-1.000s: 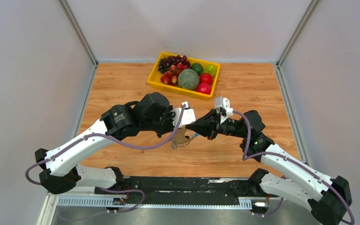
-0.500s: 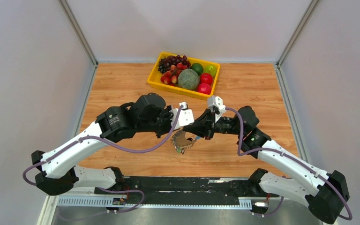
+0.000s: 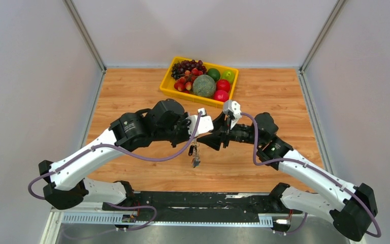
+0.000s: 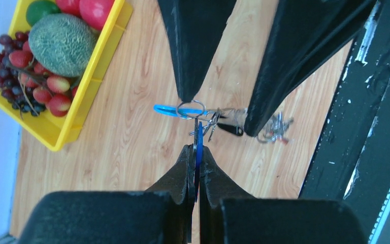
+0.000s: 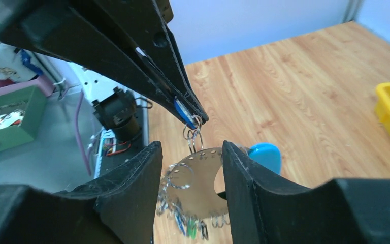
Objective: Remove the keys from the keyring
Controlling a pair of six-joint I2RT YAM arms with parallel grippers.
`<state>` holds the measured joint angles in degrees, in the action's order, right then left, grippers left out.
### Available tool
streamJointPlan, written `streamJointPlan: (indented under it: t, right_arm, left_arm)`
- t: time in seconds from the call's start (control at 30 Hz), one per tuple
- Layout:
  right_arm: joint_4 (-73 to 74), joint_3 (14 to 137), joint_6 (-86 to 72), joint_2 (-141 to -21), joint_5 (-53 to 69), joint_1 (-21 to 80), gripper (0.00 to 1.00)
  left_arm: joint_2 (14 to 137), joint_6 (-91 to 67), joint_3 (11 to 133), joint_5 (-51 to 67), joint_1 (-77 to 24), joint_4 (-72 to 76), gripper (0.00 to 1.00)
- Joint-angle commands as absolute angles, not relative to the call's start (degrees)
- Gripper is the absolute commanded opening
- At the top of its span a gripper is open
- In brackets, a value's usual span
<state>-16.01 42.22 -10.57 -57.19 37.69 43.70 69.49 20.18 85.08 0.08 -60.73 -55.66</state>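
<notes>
The keyring [image 5: 203, 170] is a silvery crescent with small split rings and a bright blue part [image 5: 264, 155]. It hangs above the wooden table under my left gripper [image 3: 193, 141]. My left gripper [image 4: 195, 148] is shut on a blue-headed key [image 4: 199, 137] that is linked to the keyring [image 4: 190, 108]. Several more keys [image 5: 193, 226] dangle below it, blurred. My right gripper [image 5: 192, 147] is open, one finger on each side of the keyring. It faces my left gripper [image 5: 199, 118] closely. In the top view the keyring [image 3: 195, 156] hangs between both grippers, with my right gripper [image 3: 210, 141] beside it.
A yellow fruit tray [image 3: 168, 86] with grapes, a melon, apples and strawberries stands at the back centre of the table; it also shows in the left wrist view [image 4: 81, 117]. The black base rail [image 3: 193, 201] runs along the near edge. Grey walls enclose the table.
The keyring, spread wide between the grippers before, now hangs narrow and upright under my left gripper. My right gripper has stayed close to the left one.
</notes>
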Motion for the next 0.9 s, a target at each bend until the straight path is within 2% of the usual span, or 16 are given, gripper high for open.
streamJointPlan:
  t: [0.0, 0.13, 0.63, 0.87]
  right_arm:
    - [-16.26, 40.6, -7.58, -51.34, 30.64, 43.95, 0.5]
    - [-16.17, 38.58, -6.3, -47.76, 28.92, 43.94, 0.5]
    - [-17.83, 35.75, -4.46, -47.16, 32.41, 46.07, 0.39]
    - [-16.2, 35.86, -1.29, -49.01, 37.47, 48.54, 0.4]
  left_arm:
    - [71.18, 16.95, 90.69, -4.48, -60.68, -57.14, 0.0]
    - [72.79, 13.44, 93.63, -5.94, -60.76, -59.96, 0.0]
    - [79.4, -1.01, 101.94, -6.36, -60.75, -71.08, 0.0]
    - [81.08, -5.43, 103.43, -6.06, -60.7, -72.95, 0.0]
